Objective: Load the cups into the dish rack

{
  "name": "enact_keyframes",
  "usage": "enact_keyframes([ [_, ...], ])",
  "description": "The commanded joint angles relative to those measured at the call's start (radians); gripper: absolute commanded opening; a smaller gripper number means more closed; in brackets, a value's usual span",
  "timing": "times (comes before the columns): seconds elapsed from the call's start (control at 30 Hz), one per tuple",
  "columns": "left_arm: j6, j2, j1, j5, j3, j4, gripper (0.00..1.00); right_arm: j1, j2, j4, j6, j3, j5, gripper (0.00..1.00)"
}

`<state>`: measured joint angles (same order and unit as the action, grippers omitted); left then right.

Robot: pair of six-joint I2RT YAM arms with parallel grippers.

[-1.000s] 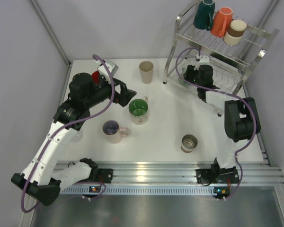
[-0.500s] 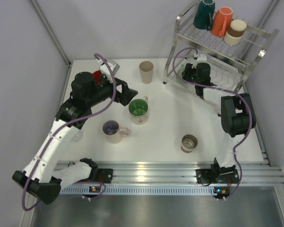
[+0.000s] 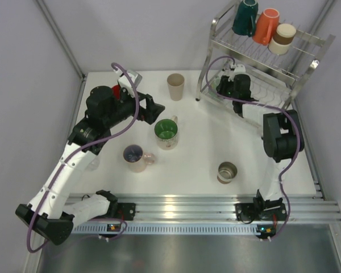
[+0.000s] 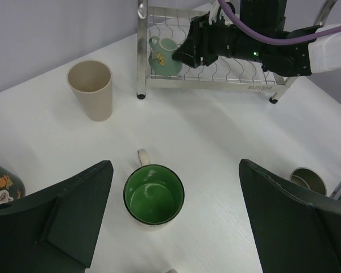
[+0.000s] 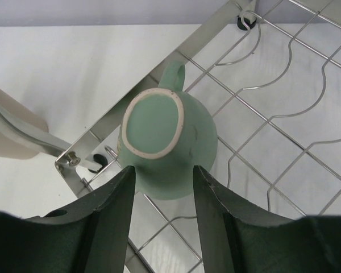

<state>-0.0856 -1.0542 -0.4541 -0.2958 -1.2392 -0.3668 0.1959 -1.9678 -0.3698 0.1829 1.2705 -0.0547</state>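
A mint cup (image 5: 165,136) stands upside down on the lower shelf of the dish rack (image 3: 323,44), at its front left corner. My right gripper (image 5: 163,169) is part open at the cup's near side; most of the cup lies beyond the fingertips. Dark teal (image 3: 245,16), orange (image 3: 265,25) and white-and-brown (image 3: 283,37) cups sit on the upper shelf. My left gripper (image 4: 174,165) hangs wide open and empty above the table, near a green-lined mug (image 4: 153,195). Beige (image 3: 175,86), pinkish (image 3: 136,157) and steel (image 3: 227,171) cups stand on the table.
A red cup (image 4: 0,185) stands at the far left, half hidden under my left arm. The rack's front left post (image 4: 141,57) rises close beside the mint cup (image 4: 162,56). Grey walls close the table's far and left sides.
My right arm has reached further toward the rack's left corner and its jaws have narrowed. The left arm has barely shifted.
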Motion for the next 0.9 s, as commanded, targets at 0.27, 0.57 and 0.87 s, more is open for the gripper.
enact_keyframes([
  [0.27,-0.163,0.013,0.0,0.067,0.001,0.08,0.98,0.01,0.303,0.112,0.045,-0.089,0.027,0.45],
  [0.57,-0.102,0.04,0.002,-0.088,0.027,0.026,0.98,0.195,0.619,0.813,0.214,-0.08,0.23,0.35],
  [0.87,-0.097,0.126,0.002,-0.008,0.086,0.02,0.98,0.396,0.908,1.103,0.326,-0.181,0.237,0.37],
])
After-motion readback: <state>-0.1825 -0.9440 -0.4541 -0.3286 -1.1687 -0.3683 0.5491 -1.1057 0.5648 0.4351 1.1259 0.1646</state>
